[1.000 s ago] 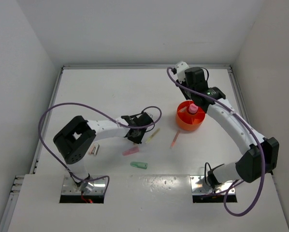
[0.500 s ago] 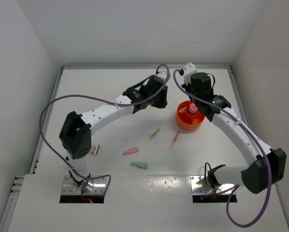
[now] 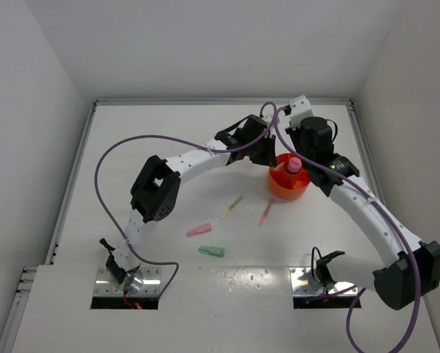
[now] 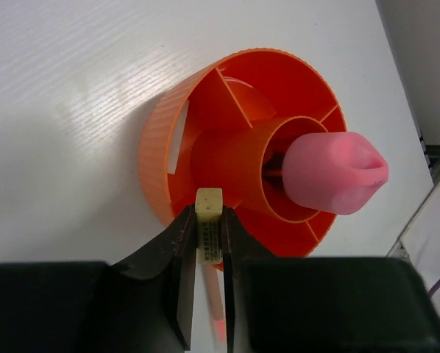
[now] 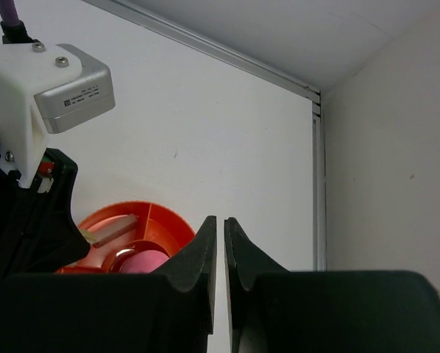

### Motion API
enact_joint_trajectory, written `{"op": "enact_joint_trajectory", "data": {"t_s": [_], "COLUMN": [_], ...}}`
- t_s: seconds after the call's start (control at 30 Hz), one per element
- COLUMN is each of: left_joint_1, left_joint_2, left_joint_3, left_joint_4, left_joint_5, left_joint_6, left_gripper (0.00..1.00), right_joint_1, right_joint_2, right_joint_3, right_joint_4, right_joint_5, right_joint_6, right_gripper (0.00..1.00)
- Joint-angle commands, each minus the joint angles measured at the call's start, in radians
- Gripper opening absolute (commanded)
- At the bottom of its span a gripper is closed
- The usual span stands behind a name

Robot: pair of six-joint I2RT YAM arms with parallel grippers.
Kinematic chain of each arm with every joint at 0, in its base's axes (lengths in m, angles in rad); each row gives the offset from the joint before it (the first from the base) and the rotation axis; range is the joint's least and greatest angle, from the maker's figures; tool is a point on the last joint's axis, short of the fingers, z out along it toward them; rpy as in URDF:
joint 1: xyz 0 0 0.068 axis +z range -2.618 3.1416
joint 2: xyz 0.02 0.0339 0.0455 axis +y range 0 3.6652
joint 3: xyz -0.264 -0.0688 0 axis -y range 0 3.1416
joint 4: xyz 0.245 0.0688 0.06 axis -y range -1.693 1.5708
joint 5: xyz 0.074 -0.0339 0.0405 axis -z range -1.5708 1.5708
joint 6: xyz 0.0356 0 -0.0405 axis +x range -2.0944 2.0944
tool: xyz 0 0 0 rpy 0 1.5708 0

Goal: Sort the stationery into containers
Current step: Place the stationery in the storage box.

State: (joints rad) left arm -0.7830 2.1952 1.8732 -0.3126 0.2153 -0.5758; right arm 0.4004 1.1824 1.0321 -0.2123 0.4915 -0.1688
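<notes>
Here, closest to the arm bases, a green marker (image 3: 211, 251) lies on the white table (image 3: 168, 140), with a pink marker (image 3: 199, 231) just behind it. Further out lie a thin yellow stick (image 3: 233, 206) and a pink stick (image 3: 265, 214), apart from each other; the pink one is near the orange cup (image 3: 286, 194). A pink-capped tube (image 3: 294, 165) stands in the cup's middle well.

The left gripper (image 4: 207, 219) is at the cup's left side, its fingers clamped on a small beige bit (image 4: 208, 200). The bit carries a paper label with fine print that is too small to read. Its free end shows against the cup's inside, beside the middle well.

Beyond the cup, the right gripper (image 5: 220, 229) hangs above the far rim. Its fingers are drawn together to a thin slit with nothing between them. Its wrist view also shows the silver camera box (image 5: 71, 92) on the left wrist, whose line of print is also illegible.

A second ago the left gripper was low over the middle of the table, beside the yellow stick. Half a second ago it was left of the cup and behind it, and now it is at the rim. The right gripper has drawn back a little from over the cup. The markers, both sticks and the tube lie where they did. A small grey piece seen earlier near the left arm's lower link is now covered by that link.
</notes>
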Motion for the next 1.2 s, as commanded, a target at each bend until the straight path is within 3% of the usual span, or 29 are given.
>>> {"op": "enact_joint_trajectory", "data": {"t_s": [0.0,0.23,0.53,0.83,0.9,1.0,1.03,1.07,1.1,1.13,1.17], "left_joint_1": [0.013,0.013,0.013,0.013,0.013,0.013,0.013,0.013,-0.007,-0.016,-0.025], "left_joint_2": [-0.015,0.017,0.080,0.019,-0.064,-0.178,-0.274,-0.328,-0.432,-0.481,-0.523], "left_joint_3": [0.041,0.041,0.081,0.078,0.046,-0.054,-0.095,-0.197,-0.253,-0.348,-0.386], "left_joint_4": [0.070,0.110,0.119,0.119,0.107,0.084,0.070,0.061,0.032,0.005,-0.035], "left_joint_5": [0.074,0.096,0.068,-0.019,-0.094,-0.221,-0.255,-0.339,-0.382,-0.471,-0.520], "left_joint_6": [-0.029,-0.048,-0.058,-0.038,-0.013,-0.003,-0.002,-0.002,-0.002,-0.002,-0.002], "left_gripper": [0.20,0.22,0.41,0.42,0.28,0.10,0.08,0.06,0.06,0.24,0.24], "right_joint_1": [-0.003,-0.003,-0.003,-0.003,-0.003,-0.003,-0.003,-0.003,-0.003,0.023,0.023], "right_joint_2": [-0.023,-0.032,-0.032,-0.041,-0.053,-0.072,-0.072,-0.072,-0.051,-0.035,-0.018], "right_joint_3": [-0.004,-0.004,-0.014,-0.023,-0.023,-0.023,-0.023,-0.033,-0.050,-0.061,-0.075], "right_joint_4": [0.048,0.048,0.039,0.039,0.030,-0.053,-0.086,-0.135,-0.227,-0.280,-0.326], "right_joint_5": [0.021,0.003,-0.016,-0.043,-0.076,-0.250,-0.419,-0.523,-0.718,-0.793,-0.885], "right_joint_6": [0.000,0.000,0.000,0.000,0.000,-0.029,-0.055,-0.139,-0.191,-0.331,-0.413], "right_gripper": [0.08,0.09,0.12,0.14,0.14,0.08,0.12,0.24,0.53,0.64,0.70]}}
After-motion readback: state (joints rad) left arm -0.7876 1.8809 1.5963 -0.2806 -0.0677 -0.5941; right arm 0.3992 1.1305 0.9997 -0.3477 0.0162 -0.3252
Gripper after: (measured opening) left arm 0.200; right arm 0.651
